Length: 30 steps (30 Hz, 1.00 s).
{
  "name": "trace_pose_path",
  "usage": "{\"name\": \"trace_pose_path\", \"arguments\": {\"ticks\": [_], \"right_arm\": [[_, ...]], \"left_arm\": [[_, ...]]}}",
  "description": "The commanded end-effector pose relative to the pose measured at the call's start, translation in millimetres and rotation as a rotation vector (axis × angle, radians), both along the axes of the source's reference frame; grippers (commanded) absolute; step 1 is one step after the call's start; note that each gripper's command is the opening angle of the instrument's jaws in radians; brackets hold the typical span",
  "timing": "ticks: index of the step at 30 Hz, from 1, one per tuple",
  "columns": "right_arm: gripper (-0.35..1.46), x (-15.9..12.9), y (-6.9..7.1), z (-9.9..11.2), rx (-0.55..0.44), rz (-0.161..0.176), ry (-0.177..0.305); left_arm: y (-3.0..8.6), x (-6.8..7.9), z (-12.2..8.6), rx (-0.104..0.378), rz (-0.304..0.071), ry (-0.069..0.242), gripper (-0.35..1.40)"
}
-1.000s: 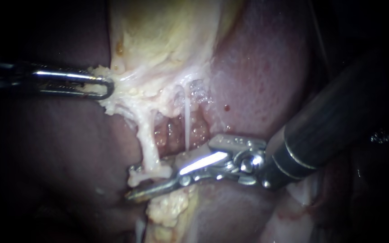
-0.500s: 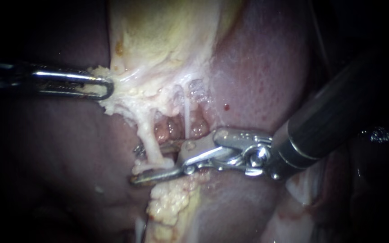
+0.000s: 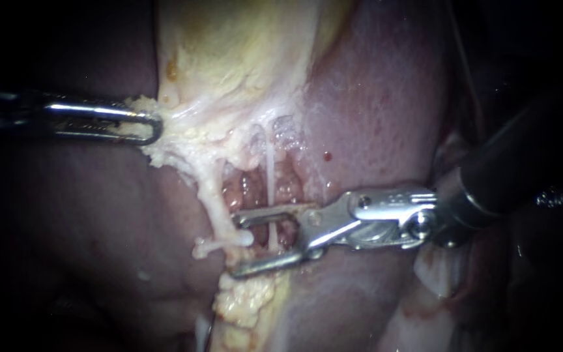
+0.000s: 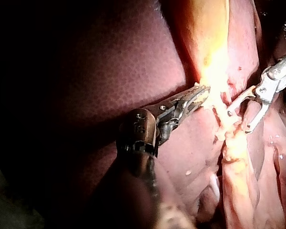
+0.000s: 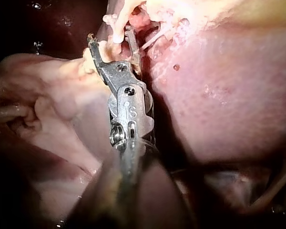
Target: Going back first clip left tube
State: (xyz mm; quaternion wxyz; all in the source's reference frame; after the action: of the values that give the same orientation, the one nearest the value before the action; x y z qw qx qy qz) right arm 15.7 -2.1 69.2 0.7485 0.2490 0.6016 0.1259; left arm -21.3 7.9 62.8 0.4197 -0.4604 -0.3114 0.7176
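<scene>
Dark red liver [image 3: 373, 111], pale yellow gallbladder [image 3: 229, 45] above, left instrument [image 3: 154, 127] jaws clamped on fatty tissue [image 3: 164, 148] at its edge, right instrument [image 3: 236, 244] jaws apart with thin right tube [image 3: 271, 176] between them, left tube [image 3: 213, 202] a thick whitish cord ending just at their tips

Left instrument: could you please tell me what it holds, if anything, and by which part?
The left instrument holds the pale fatty tissue at the gallbladder's lower edge, jaws shut on its outer fringe.

Darkness [image 3: 555, 39] around one lit centre.
</scene>
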Motion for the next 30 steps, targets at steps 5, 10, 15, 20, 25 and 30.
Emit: {"name": "trace_pose_path", "arguments": {"ticks": [5, 10, 15, 20, 25, 30], "right_arm": [[0.50, -3.7, 1.2, -1.6, -0.028, 0.059, -0.026], [0.50, -6.9, 3.3, -3.7, -0.052, 0.063, -0.024], [0.50, -9.3, 4.7, -5.1, -0.067, 0.058, -0.017], [0.50, -10.5, 5.3, -5.7, -0.073, 0.054, -0.013], [0.50, -10.8, 5.1, -5.9, -0.072, 0.052, -0.012], [0.50, -10.9, 5.1, -6.0, -0.072, 0.051, -0.011]], "left_arm": [[0.0, 0.0, 0.0, 0.000, 0.001, -0.001, -0.35], [0.0, 0.1, 0.0, 0.000, 0.001, -0.001, -0.35], [0.0, 0.1, 0.0, 0.000, 0.001, -0.001, -0.35], [0.0, 0.0, 0.0, 0.000, 0.001, -0.001, -0.35], [-0.1, -0.3, 0.3, -0.002, -0.001, 0.001, -0.35], [-0.4, -1.6, 1.3, -0.006, -0.003, 0.003, -0.35]]}}
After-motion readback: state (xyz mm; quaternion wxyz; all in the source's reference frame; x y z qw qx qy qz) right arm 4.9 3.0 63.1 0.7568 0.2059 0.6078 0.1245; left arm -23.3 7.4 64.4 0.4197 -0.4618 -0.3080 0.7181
